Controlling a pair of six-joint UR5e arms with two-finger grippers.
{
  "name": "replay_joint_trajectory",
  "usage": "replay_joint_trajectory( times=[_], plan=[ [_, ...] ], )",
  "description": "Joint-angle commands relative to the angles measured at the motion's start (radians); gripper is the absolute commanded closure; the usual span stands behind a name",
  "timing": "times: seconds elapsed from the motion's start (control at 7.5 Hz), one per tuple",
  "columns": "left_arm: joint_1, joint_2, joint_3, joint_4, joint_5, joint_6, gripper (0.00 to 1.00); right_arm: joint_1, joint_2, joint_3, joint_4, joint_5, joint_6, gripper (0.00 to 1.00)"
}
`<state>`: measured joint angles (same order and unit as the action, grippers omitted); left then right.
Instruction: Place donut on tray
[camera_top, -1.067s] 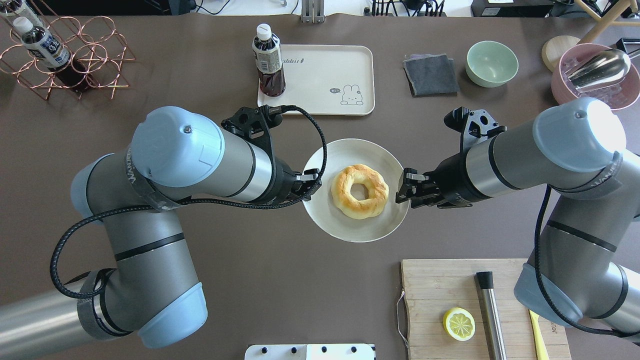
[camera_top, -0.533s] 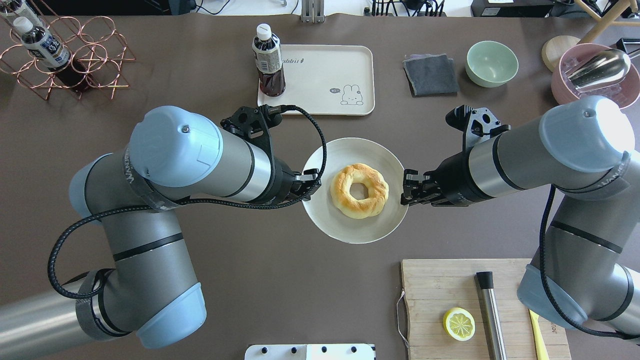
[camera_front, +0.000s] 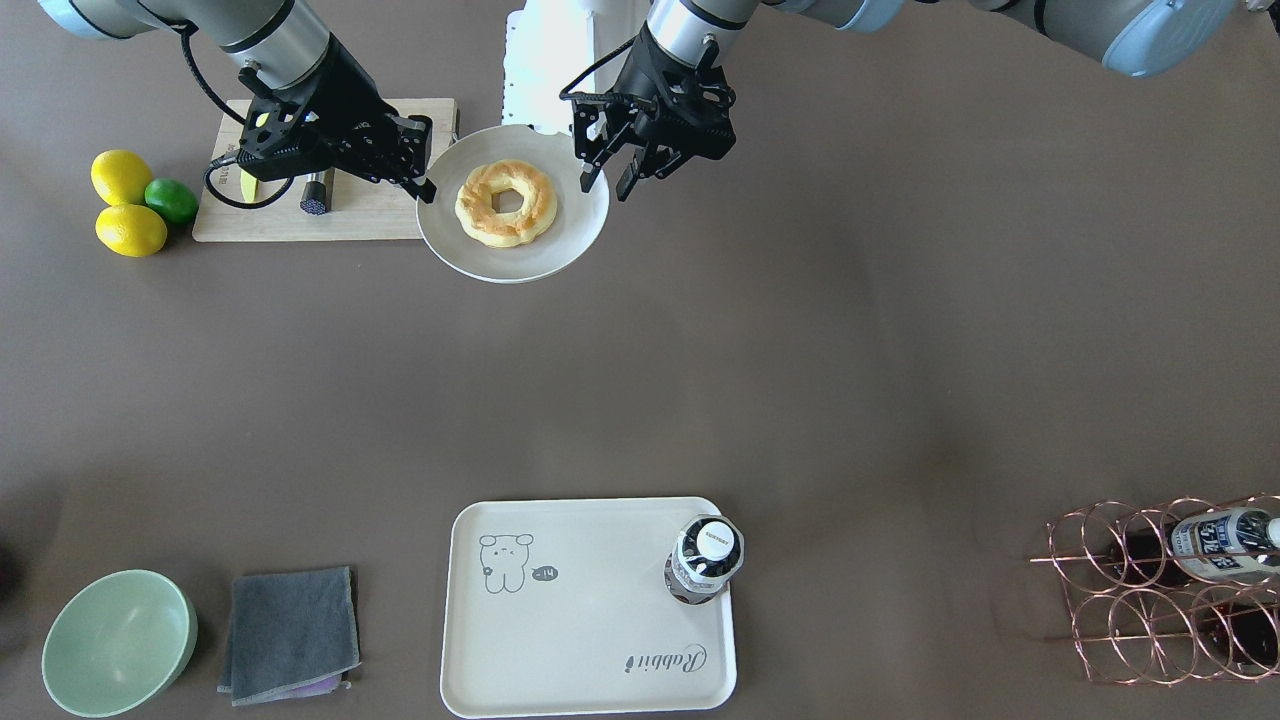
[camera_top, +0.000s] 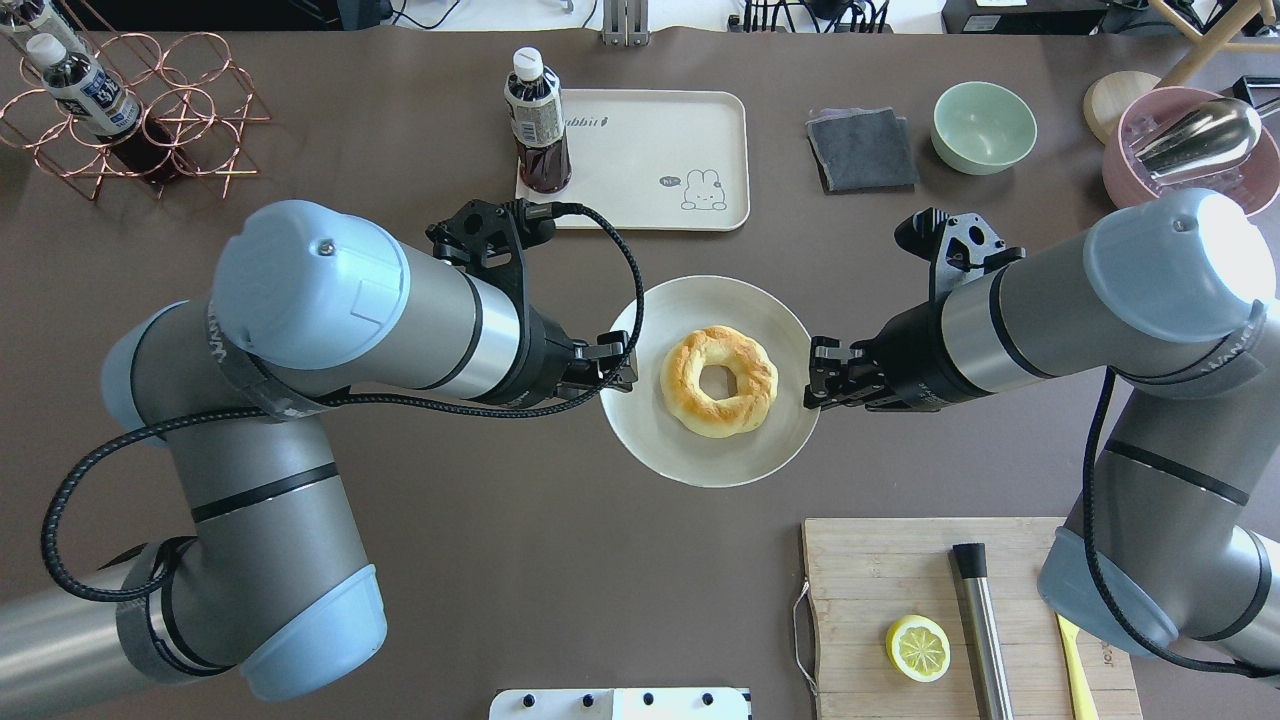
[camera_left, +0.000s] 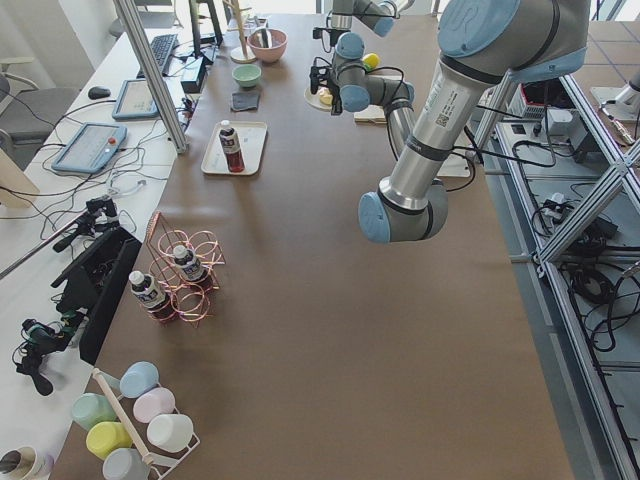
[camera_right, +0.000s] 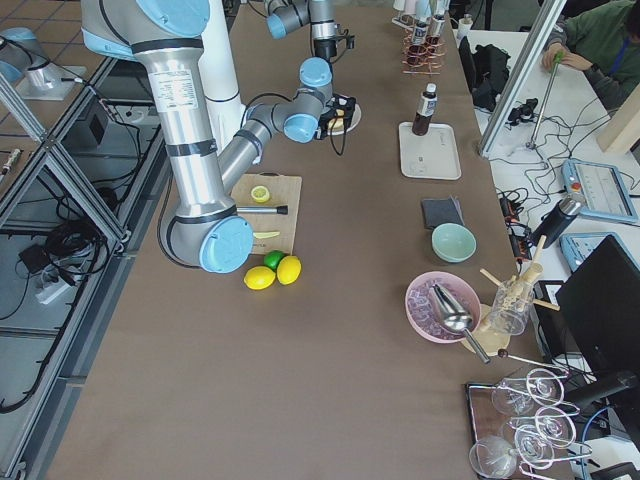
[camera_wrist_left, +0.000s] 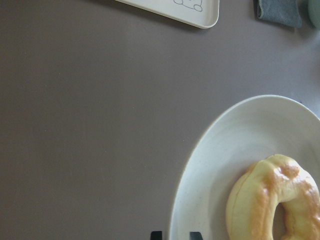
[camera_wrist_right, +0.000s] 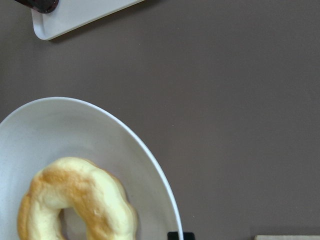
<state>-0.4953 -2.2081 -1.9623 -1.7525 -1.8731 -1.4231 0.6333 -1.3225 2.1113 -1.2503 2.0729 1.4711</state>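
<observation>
The donut (camera_top: 745, 395) (camera_front: 480, 215) (camera_wrist_left: 255, 200) (camera_wrist_right: 95, 190) lies on a round off-white plate (camera_top: 700, 455) (camera_front: 500, 262) mid-table. My left gripper (camera_top: 615, 367) (camera_front: 608, 182) stands open at the plate's left rim, one finger on each side of it in the left wrist view. At the opposite rim my right gripper (camera_top: 812, 385) (camera_front: 425, 185) is shut on the plate's edge. The cream tray (camera_top: 650, 150) (camera_front: 590, 620) sits farther back and carries a dark drink bottle (camera_top: 540, 120) on its left end.
A wooden cutting board (camera_top: 870, 600) with a lemon half (camera_top: 918, 648) and a metal rod (camera_top: 980, 630) lies near my right arm. At the back are a grey cloth (camera_top: 862, 150), a green bowl (camera_top: 984, 125), a pink bowl (camera_top: 1180, 150) and a copper bottle rack (camera_top: 140, 110).
The right gripper's fingers have closed in on the plate's rim. The left arm has shifted a little to the left and looks higher. Plate and donut have stayed put.
</observation>
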Motion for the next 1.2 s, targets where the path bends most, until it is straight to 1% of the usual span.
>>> replay_joint_trajectory(
  times=[0.0,0.13,0.27,0.53,0.67,0.93,1.07],
  plan=[
    [-0.105,0.063,-0.073,0.002,-0.137,0.067,0.01,0.000,-0.014,-0.007,-0.001,-0.005,0.000,1.00],
    [-0.202,0.102,-0.095,0.001,-0.258,0.160,0.01,0.002,-0.011,-0.013,-0.005,-0.008,0.050,1.00],
    [-0.265,0.181,-0.127,0.001,-0.335,0.256,0.01,0.034,0.005,-0.045,-0.024,-0.011,0.183,1.00],
    [-0.357,0.292,-0.162,-0.005,-0.420,0.382,0.01,0.100,0.077,-0.155,-0.037,-0.010,0.271,1.00],
    [-0.402,0.376,-0.199,-0.009,-0.454,0.453,0.01,0.135,0.129,-0.206,-0.038,-0.010,0.346,1.00],
    [-0.550,0.502,-0.207,-0.024,-0.582,0.605,0.01,0.172,0.294,-0.401,-0.034,-0.028,0.461,1.00],
    [-0.587,0.546,-0.198,-0.053,-0.609,0.657,0.01,0.180,0.396,-0.527,-0.032,-0.049,0.535,1.00]
  ],
)
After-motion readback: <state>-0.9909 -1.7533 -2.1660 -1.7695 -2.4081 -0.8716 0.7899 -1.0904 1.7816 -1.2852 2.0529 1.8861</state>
